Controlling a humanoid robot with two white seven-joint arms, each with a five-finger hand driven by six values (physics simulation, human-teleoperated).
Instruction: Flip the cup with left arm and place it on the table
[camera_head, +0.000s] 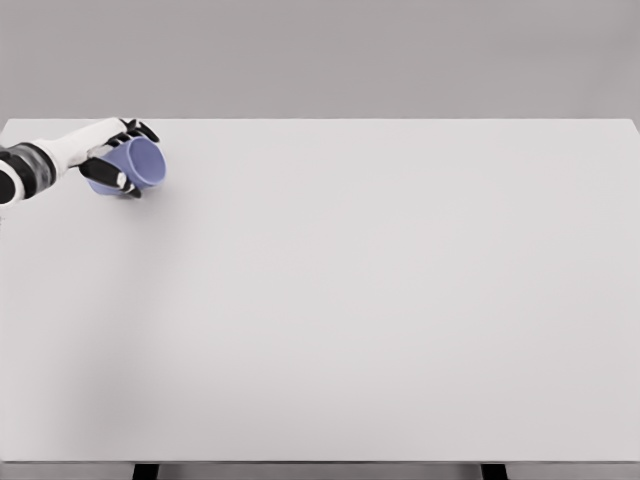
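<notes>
Your left hand (118, 155) has its fingers wrapped round the purple cup (138, 165), holding it on its side, mouth facing right, near the table's (380, 300) far-left corner. You're mid-flip, I'd say: next you need a wrist roll to stand it upright, then set it down on the table.

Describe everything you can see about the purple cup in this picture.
The cup is a small, plain, pale purple cup with no handle showing and a matte look. It is tipped on its side, its open mouth facing right and toward the camera. The left hand wraps it, black-tipped fingers curled over its top and under its bottom. It sits at the far left of the white table; whether it touches the tabletop is unclear.
</notes>
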